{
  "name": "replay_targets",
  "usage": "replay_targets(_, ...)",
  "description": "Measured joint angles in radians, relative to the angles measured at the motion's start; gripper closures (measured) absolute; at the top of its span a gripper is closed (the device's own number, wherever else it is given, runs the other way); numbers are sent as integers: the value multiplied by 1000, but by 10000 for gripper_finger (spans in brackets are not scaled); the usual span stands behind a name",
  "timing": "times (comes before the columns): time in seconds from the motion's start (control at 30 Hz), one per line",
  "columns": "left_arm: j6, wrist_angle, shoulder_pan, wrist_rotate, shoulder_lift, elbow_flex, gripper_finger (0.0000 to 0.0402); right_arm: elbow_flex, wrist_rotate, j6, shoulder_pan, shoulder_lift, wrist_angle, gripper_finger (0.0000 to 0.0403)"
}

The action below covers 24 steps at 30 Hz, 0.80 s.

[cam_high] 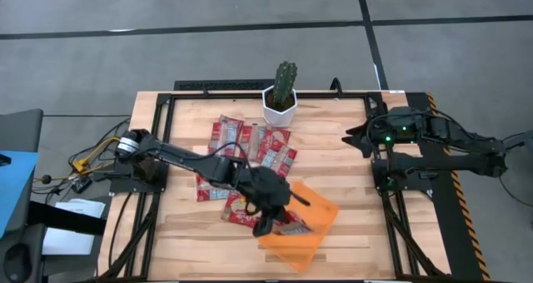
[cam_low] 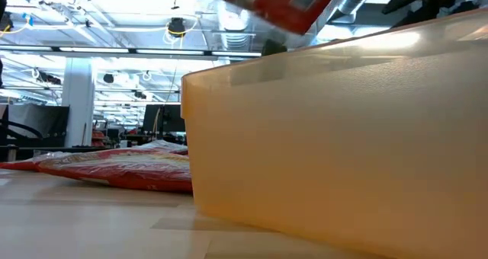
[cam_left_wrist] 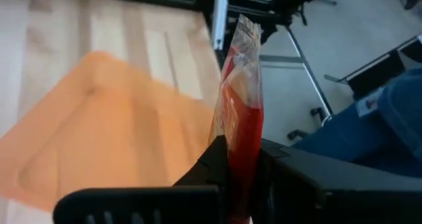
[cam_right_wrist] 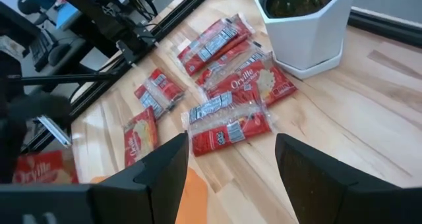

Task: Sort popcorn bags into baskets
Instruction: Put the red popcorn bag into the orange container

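High view: cactus pot beyond packets

A: Any print you can actually read?

B: Only in the right wrist view. The popcorn bag lying just beside the white pot shows the brand word "Orville" in white script on red.

A: Anywhere else?

B: The same "Orville" stands on another red packet at the picture's edge. A third one carries white script too, but it is too small to make out.

A: The white label panels?

B: Dark lines of print, none legible.
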Motion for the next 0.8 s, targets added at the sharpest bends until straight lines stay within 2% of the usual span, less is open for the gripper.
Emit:
replay_targets(0.1,1,-11,-16,9,45,8,399,0,0,18,1,0,-13,149)
replay_targets(0.2,24,-59,-17,22,118,69,399,0,0,20,1,0,-24,149)
replay_targets(0.37,98,-182,-15,37,246,223,399,0,0,15,1,0,-30,149)
replay_targets(0.57,175,-346,-15,106,393,433,389,0,1,12,1,0,-57,149)
replay_targets(0.73,210,-435,-15,186,500,557,386,0,1,9,1,0,-86,149)
replay_targets(0.8,210,-453,-15,188,530,596,383,0,1,9,1,0,-108,149)
